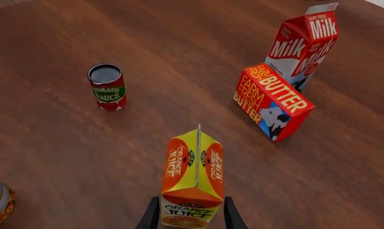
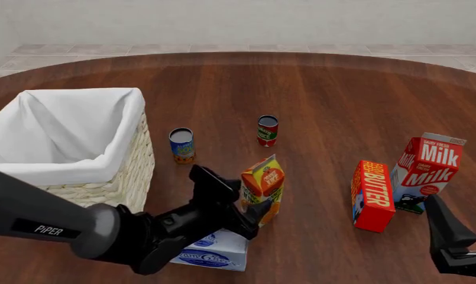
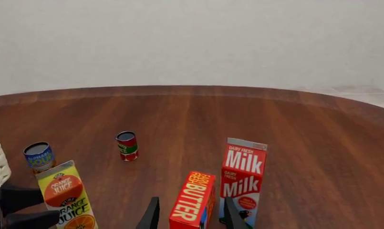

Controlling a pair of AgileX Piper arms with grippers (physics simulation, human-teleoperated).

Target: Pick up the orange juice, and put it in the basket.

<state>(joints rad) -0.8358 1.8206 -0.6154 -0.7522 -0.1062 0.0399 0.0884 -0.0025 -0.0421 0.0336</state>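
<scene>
Now the left gripper [image 2: 249, 208] clasps the gable-top orange juice [image 2: 262, 188] carton.

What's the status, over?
Left gripper straddling the orange-and-yellow gable-top juice carton, grip unconfirmed. Right gripper open, idle. Carton on table, upright. Cream wicker basket nearby.

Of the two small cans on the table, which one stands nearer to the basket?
The blue-labelled can stands nearer the basket. The other, the red-and-green tomato sauce can, stands farther to the right.
</scene>
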